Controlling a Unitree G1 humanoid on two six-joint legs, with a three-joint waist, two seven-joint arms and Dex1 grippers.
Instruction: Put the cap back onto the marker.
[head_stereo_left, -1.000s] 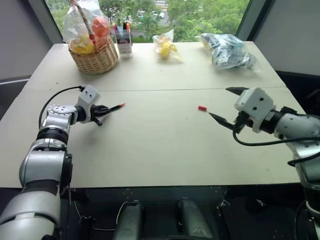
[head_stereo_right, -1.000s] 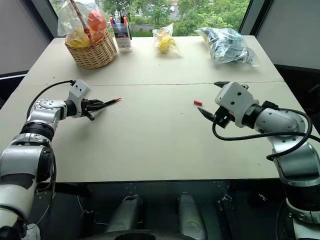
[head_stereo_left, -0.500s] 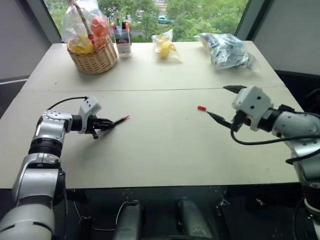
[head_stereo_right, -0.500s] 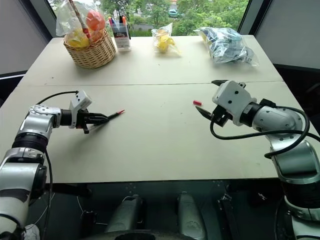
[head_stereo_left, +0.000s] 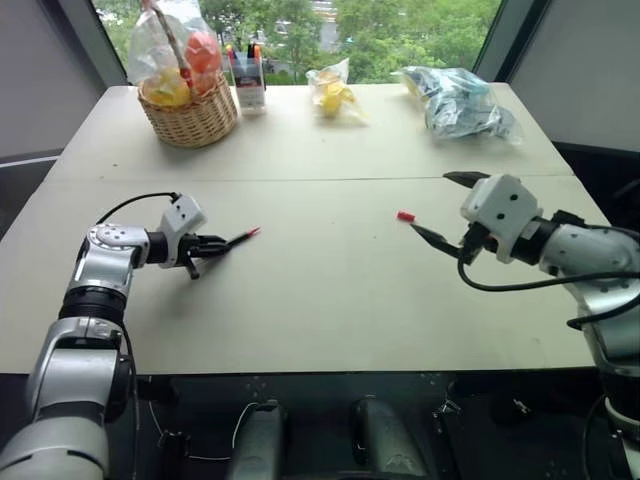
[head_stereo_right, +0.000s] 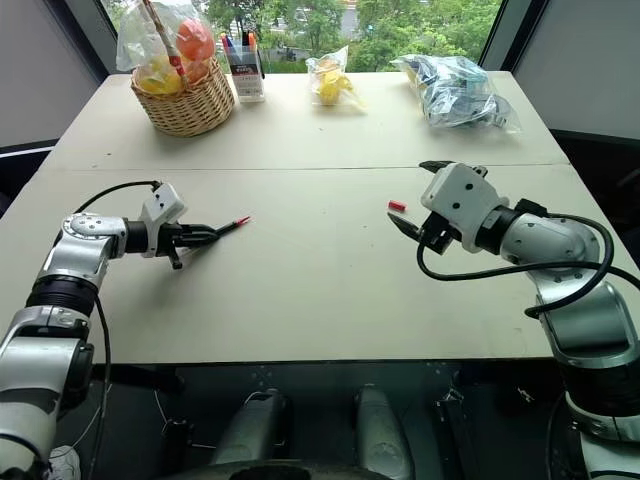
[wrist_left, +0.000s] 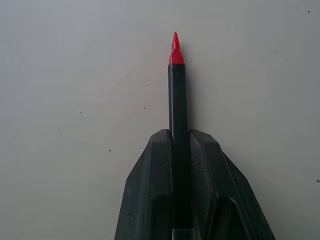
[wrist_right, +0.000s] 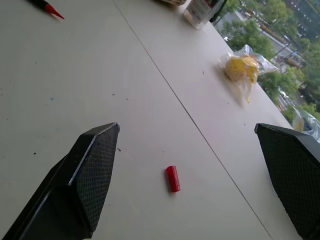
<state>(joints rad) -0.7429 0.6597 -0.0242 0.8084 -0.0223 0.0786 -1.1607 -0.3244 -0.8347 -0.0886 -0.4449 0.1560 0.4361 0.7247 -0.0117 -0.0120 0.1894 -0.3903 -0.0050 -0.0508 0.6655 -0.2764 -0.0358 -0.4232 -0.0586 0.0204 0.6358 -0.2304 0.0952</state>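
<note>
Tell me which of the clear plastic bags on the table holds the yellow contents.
The small clear bag at the far edge's middle, between the marker holder and the larger bag of blue items. Its contents are yellow; the larger bag's are blue.

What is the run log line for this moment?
left gripper: shut on marker | right gripper: open near cap | cap: on table
</note>
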